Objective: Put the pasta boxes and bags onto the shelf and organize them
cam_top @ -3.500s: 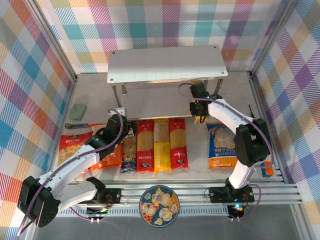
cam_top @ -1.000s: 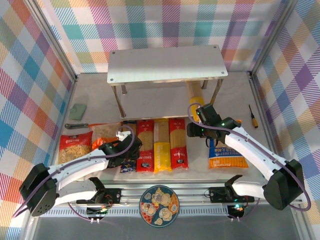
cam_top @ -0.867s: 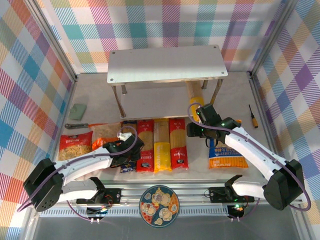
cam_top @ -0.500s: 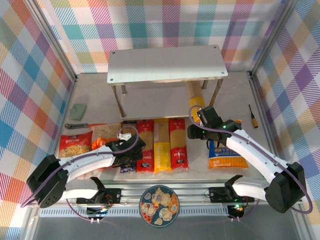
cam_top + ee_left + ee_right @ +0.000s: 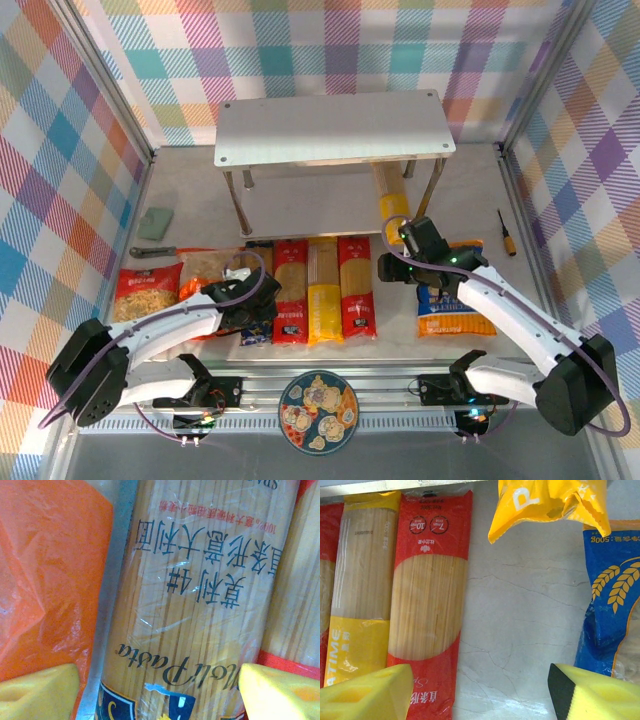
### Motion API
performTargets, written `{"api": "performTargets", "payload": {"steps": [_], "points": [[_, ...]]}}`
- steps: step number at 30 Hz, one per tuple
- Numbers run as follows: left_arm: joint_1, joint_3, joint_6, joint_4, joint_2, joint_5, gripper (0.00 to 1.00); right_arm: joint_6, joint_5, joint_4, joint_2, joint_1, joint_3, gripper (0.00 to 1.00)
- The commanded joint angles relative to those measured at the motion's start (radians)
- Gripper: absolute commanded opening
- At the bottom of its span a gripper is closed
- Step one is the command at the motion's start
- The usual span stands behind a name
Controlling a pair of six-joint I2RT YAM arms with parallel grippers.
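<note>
Lying on tabletop [image 5: 190, 180]: 4 spaghetti packs [image 5: 356, 290] in row, 3 bags; 5th pack [image 5: 385, 195] on shelf's lower board; L end effector [image 5: 160, 692] & R end effector [image 5: 480, 692] spread wide, nothing gripped.

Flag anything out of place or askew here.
The long narrow yellow spaghetti pack lies slanted on the shelf's lower board, its far end tucked under the pale grey upper board, not on top. The other long packs sit in a neat parallel row.

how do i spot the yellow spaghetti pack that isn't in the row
Find the grey shelf at the back. A yellow spaghetti pack pokes out from under its upper board's right end, alone; the other long packs lie side by side in a row at the front.
</note>
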Motion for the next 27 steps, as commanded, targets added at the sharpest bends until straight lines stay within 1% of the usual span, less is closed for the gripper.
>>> {"api": "performTargets", "payload": {"steps": [1,12,16,22,23,25,27], "points": [[0.008,0.003,0.021,0.007,0.05,0.057,0.82,0.02,0.015,0.001,-0.025,0.009,-0.015,0.73],[-0.024,0.004,0.02,0.104,0.158,0.135,0.81,0.035,0.027,-0.003,-0.053,0.009,-0.043,0.73],[-0.033,0.009,0.019,0.097,0.19,0.139,0.81,0.033,0.028,-0.002,-0.051,0.009,-0.043,0.73],[-0.033,-0.003,0.022,0.073,0.185,0.132,0.8,0.037,0.03,-0.001,-0.054,0.009,-0.049,0.73],[-0.034,-0.004,0.025,0.072,0.186,0.132,0.79,0.037,0.03,-0.001,-0.054,0.009,-0.05,0.73],[-0.034,-0.005,0.028,0.073,0.188,0.136,0.73,0.039,0.029,0.001,-0.053,0.009,-0.05,0.73],[-0.033,-0.005,0.035,0.08,0.194,0.145,0.6,0.04,0.029,0.0,-0.053,0.009,-0.051,0.73]]}}
